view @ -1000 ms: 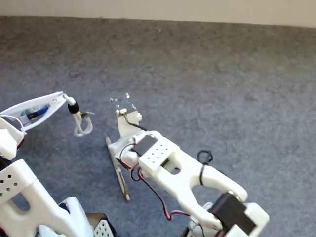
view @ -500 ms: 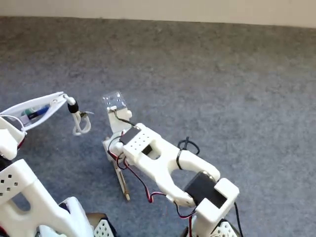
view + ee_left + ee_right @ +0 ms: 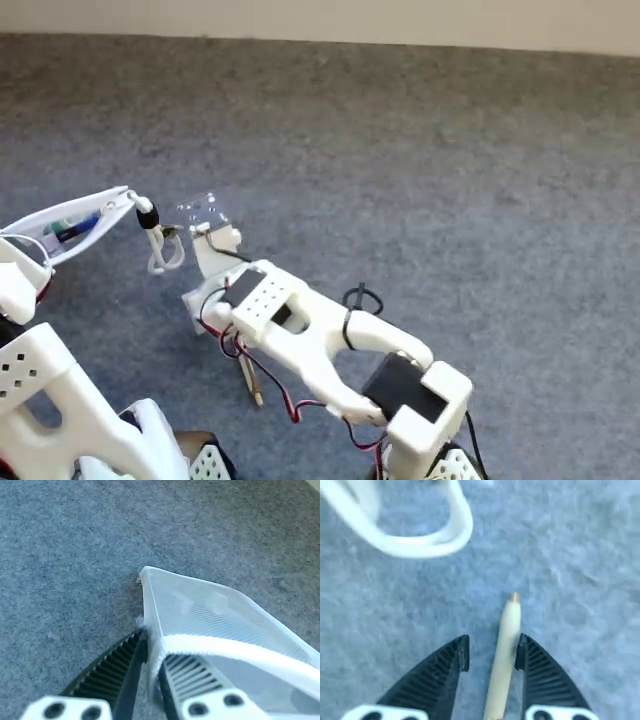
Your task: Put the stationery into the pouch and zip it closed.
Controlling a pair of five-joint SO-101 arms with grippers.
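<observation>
A white mesh pouch [image 3: 70,222] is held up at the left, with blue stationery showing inside. My left gripper [image 3: 149,656] is shut on the pouch's [image 3: 215,612] edge. A white cord loop [image 3: 165,255] hangs from the pouch's zipper end. My right gripper [image 3: 205,228] sits just right of that loop. In the right wrist view the right gripper [image 3: 492,652] stands open over the carpet. A cream pen [image 3: 504,645] lies between its fingers, close to one pad, and the cord loop [image 3: 420,537] is just beyond. A thin pencil [image 3: 250,378] lies partly under the right arm.
Grey carpet covers the whole work surface, with open room to the right and at the back. A pale wall edge [image 3: 400,20] runs along the far side. The left arm's white body [image 3: 60,410] fills the near left corner.
My right arm has swung left, bringing its gripper a little closer to the zipper's cord loop. The left arm and the pouch have stayed put.
</observation>
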